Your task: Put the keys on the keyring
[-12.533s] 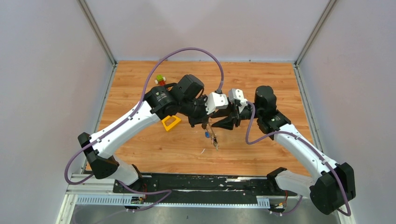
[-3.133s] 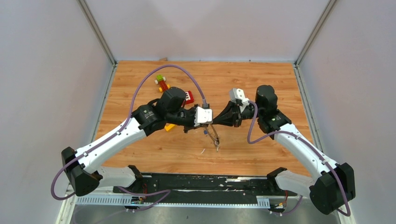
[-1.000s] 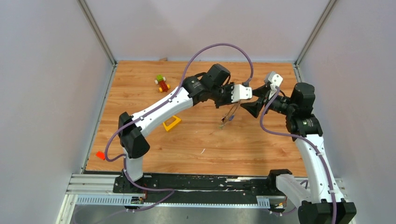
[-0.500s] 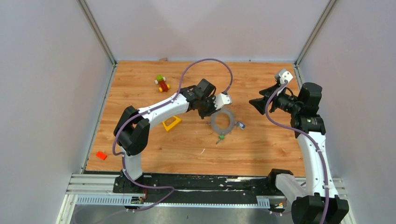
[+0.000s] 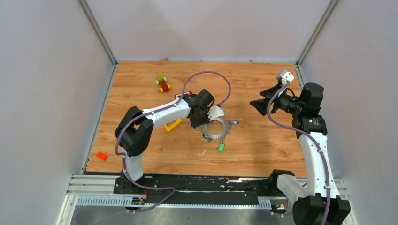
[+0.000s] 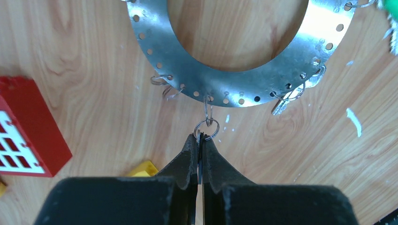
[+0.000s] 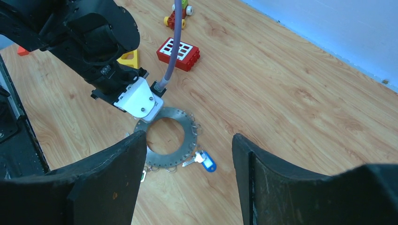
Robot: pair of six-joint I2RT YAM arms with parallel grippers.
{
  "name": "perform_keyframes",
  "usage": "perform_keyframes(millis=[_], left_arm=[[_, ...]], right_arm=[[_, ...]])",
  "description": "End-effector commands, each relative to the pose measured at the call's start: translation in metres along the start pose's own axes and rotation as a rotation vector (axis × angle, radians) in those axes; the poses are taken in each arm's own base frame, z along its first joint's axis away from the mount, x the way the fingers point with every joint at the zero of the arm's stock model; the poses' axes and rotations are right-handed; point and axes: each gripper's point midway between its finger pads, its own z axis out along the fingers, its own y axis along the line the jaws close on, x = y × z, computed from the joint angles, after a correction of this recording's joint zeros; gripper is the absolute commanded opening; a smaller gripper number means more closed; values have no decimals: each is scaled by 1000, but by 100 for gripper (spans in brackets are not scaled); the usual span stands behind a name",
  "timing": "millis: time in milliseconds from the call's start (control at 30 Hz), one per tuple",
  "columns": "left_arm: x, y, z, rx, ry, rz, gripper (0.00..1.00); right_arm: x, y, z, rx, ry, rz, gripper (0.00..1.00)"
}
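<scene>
One keyring now lies flat, left claw pinching its loop.

1. My top external view is bright and evenly lit from above. The arms throw only soft, faint shadows on the wooden table.
2. In the left wrist view, the keyring glares white toward the upper right of the frame. The wood grain there is crisp.
3. The left gripper at the bottom reads near-black, with little surface detail.
4. In the right wrist view, the right gripper has fingers blurred along the bottom edge. The wall at upper right has a blue cast.
</scene>
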Motion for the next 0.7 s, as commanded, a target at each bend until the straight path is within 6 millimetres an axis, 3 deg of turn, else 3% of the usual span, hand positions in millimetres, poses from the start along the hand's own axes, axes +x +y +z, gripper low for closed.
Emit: perform_keyframes(millis=[0, 300, 667], left_arm=[[29, -6, 5, 12, 108, -4, 0], [56, -17, 26, 43, 200, -13, 4], [71, -24, 31, 66, 249, -8, 22]], right_arm=[[-4, 4, -1, -20, -22, -5, 67], [-3, 7, 0, -38, -25, -7, 67], [-3, 8, 0, -47, -26, -5, 67]])
